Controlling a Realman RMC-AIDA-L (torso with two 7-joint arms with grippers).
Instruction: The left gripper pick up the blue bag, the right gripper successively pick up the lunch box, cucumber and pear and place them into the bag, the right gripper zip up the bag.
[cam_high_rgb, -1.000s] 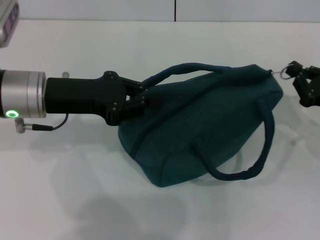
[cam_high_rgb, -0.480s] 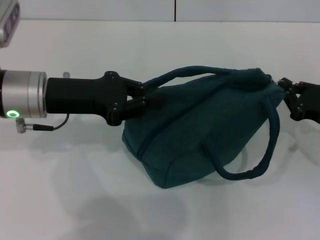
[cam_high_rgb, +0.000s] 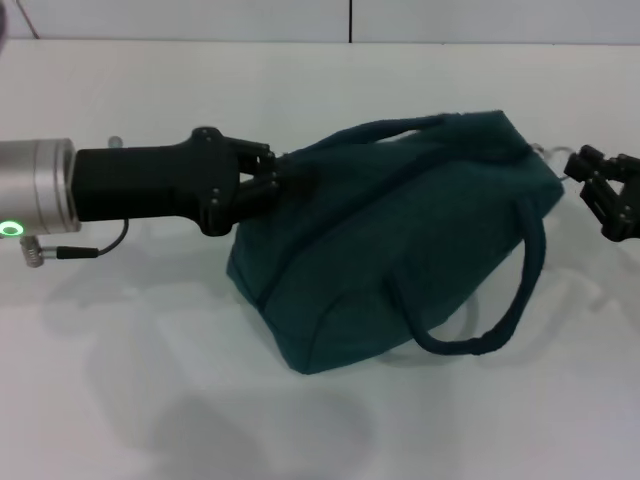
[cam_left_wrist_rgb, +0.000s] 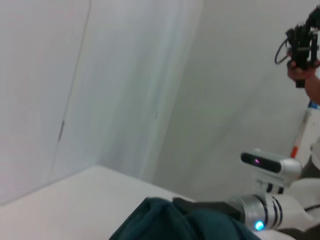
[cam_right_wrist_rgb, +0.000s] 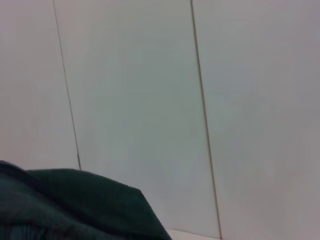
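The blue bag lies on its side on the white table, closed, with one handle looping toward the front. My left gripper reaches in from the left and is shut on the bag's left end near the upper handle. My right gripper is at the right edge, almost shut, a short gap from the bag's right end and its metal ring pull. The bag also shows in the left wrist view and the right wrist view. The lunch box, cucumber and pear are out of view.
White walls stand behind the table. In the left wrist view a person's hand holds a black device at the far side, above a silver robot part with a blue light.
My right gripper moved only a little by the bag's right end. The bag and my left gripper shifted a little to the left.
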